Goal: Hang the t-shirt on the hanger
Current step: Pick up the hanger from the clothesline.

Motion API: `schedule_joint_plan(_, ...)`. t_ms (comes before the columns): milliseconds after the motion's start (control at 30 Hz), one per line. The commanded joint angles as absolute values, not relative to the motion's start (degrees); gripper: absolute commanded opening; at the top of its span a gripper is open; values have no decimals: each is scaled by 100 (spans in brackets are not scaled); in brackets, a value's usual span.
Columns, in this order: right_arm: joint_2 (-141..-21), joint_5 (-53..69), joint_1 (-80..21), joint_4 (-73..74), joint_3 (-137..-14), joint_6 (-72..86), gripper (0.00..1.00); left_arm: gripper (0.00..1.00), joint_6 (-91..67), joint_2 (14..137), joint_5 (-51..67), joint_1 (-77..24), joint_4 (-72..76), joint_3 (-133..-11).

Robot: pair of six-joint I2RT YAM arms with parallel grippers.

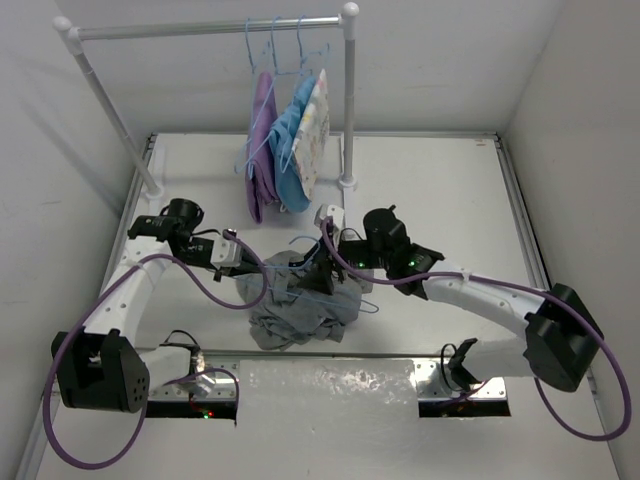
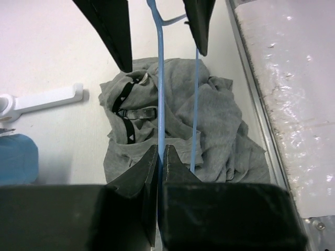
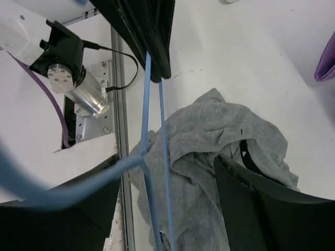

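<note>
The grey t-shirt (image 1: 300,315) lies crumpled on the white table between the arms; it also shows in the left wrist view (image 2: 220,115) and the right wrist view (image 3: 209,136). The thin light-blue hanger (image 1: 322,285) is held above it. My left gripper (image 2: 160,150) is shut on one of the hanger's rods (image 2: 159,94); in the top view it (image 1: 262,268) is at the shirt's left edge. My right gripper (image 3: 165,167) is open, one finger on each side of the hanger (image 3: 148,104) near its hook, not gripping it. In the top view it (image 1: 332,255) is over the shirt's far edge.
A white clothes rack (image 1: 200,28) stands at the back with purple (image 1: 262,150), blue (image 1: 290,150) and patterned white (image 1: 312,140) garments on identical hangers. Its foot (image 2: 47,99) lies close to the shirt. A shiny foil strip (image 1: 330,385) runs along the near edge.
</note>
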State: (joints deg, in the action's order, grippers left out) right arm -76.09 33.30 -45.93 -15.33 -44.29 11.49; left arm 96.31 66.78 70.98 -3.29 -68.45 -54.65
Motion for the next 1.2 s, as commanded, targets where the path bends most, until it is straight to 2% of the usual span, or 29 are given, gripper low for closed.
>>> schedule_joint_plan(0, -7155, 3323, -4579, -1819, -4246, 905, 70, 0, 10246, 6759, 7681, -352, -7424, -5678)
schedule_joint_plan(67, -7075, 3366, -4579, -2021, -4158, 966, 70, 0, 10398, 6829, 7725, -352, -7550, -5713)
schedule_joint_plan(167, -7145, 3454, -4579, -2232, -4192, 1160, 55, 0, 10424, 6794, 7752, -352, -7541, -5687)
schedule_joint_plan(200, -7215, 3472, -4579, -2285, -4192, 1195, 45, 0, 10415, 6777, 7752, -352, -7541, -5678)
schedule_joint_plan(233, -7268, 3472, -4579, -2477, -4184, 1326, 43, 0, 10432, 6759, 7752, -352, -7541, -5678)
schedule_joint_plan(400, -7655, 3410, -4579, -2970, -4078, 1582, 41, 0, 10389, 6653, 7805, -352, -7550, -5695)
schedule_joint_plan(500, -7813, 3454, -4588, -3260, -4096, 1775, 24, 0, 10406, 6583, 7796, -352, -7541, -5669)
schedule_joint_plan(533, -7831, 3489, -4579, -3313, -4104, 1819, 12, 0, 10406, 6566, 7787, -352, -7541, -5660)
schedule_joint_plan(600, -7796, 3463, -4579, -3314, -4104, 1819, 0, 0, 10415, 6565, 7778, -352, -7541, -5651)
schedule_joint_plan(733, -7577, 3235, -4579, -3016, -4052, 1644, 0, 0, 10406, 6539, 7761, -352, -7489, -5599)
schedule_joint_plan(767, -7541, 3226, -4579, -2928, -4052, 1609, 0, 3, 10406, 6539, 7761, -352, -7480, -5599)
schedule_joint_plan(800, -7515, 3217, -4579, -2848, -4069, 1521, 0, 7, 10406, 6539, 7735, -352, -7479, -5590)
schedule_joint_plan(833, -7480, 3208, -4579, -2674, -4087, 1468, 0, 20, 10406, 6539, 7726, -352, -7462, -5590)
schedule_joint_plan(867, -7445, 3199, -4579, -2576, -4130, 1433, 0, 26, 10398, 6539, 7717, -352, -7471, -5590)
schedule_joint_plan(900, -7427, 3173, -4588, -2479, -4157, 1363, 0, 39, 10406, 6522, 7699, -352, -7471, -5581)
schedule_joint_plan(1000, -7322, 3033, -4579, -2215, -4175, 1240, 0, 53, 10424, 6478, 7656, -352, -7453, -5546)
schedule_joint_plan(1067, -7260, 2936, -4579, -1987, -4192, 1099, 0, 80, 10406, 6425, 7612, -352, -7444, -5537)
schedule_joint_plan(1100, -7190, 2779, -4579, -1882, -4210, 959, 0, 96, 10363, 6407, 7533, -352, -7427, -5563)
schedule_joint_plan(1167, -7102, 2541, -4579, -1399, -4280, 809, 0, 100, 9654, 6328, 7436, -352, -7061, -5695)
